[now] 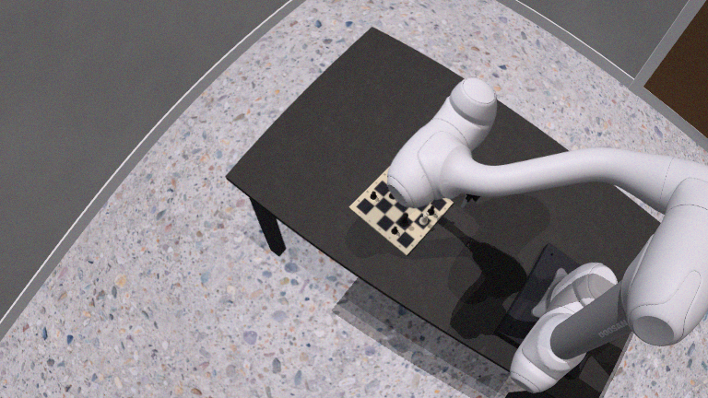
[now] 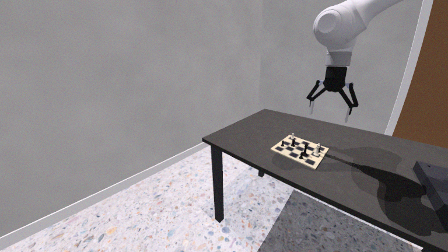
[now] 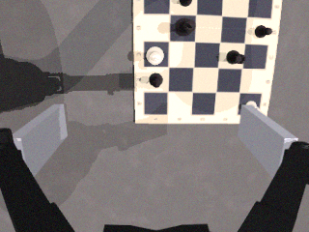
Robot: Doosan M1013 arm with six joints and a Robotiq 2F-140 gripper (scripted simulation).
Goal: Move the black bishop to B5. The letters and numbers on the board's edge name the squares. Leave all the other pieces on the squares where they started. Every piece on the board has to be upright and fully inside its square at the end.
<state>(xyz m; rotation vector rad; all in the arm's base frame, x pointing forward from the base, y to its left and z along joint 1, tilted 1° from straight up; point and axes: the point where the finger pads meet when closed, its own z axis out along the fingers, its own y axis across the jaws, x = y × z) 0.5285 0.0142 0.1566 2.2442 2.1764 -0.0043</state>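
Note:
The chessboard (image 1: 379, 229) (image 2: 284, 153) (image 3: 191, 119) lies on the table; its edge labels are too small to read. A medium-height black piece (image 2: 293, 142) (image 3: 235, 57) seems to be the bishop; it stands upright near one side of the board. A tall black piece (image 1: 406, 218) (image 2: 305, 150) (image 3: 184, 26) and a tall white piece (image 1: 423, 219) (image 2: 317, 150) (image 3: 154, 55) stand toward the other side. My gripper (image 2: 329, 117) (image 3: 153, 120) is open and empty, high above the table just beyond the board's edge. In the top view the arm hides part of the board.
Smaller black pieces (image 1: 373, 195) (image 2: 282, 143) (image 3: 262, 31) stand around the board, one close beside (image 3: 155, 79) the tall white piece. A white piece (image 2: 292, 135) (image 3: 251, 103) at a corner is partly behind the right finger in the wrist view. A dark plate (image 2: 437, 173) lies near the arm's base.

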